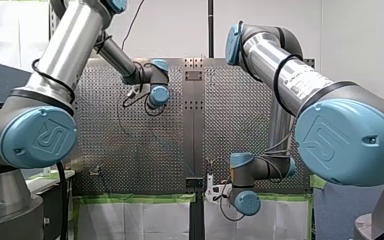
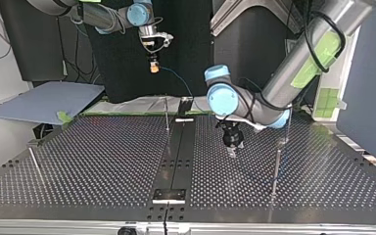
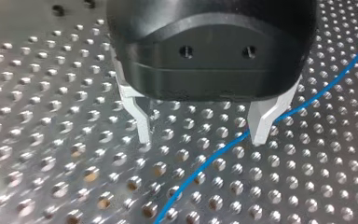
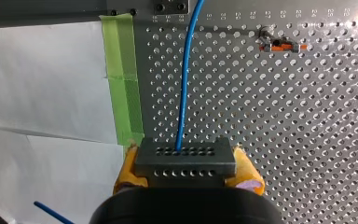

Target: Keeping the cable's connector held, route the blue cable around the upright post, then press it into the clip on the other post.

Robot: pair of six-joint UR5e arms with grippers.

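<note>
Blue cable leaves the grey connector that my right jaws pinch between yellow pads, raised at the top view's upper left of centre. My left jaws stand spread low over the desk, cable passing just beside one fingertip.

My right end effector hangs high past the worktop's far edge, with the connector between its pads. My left end effector is low over the worktop, between a far post and a near post. The cable runs under it.
</note>
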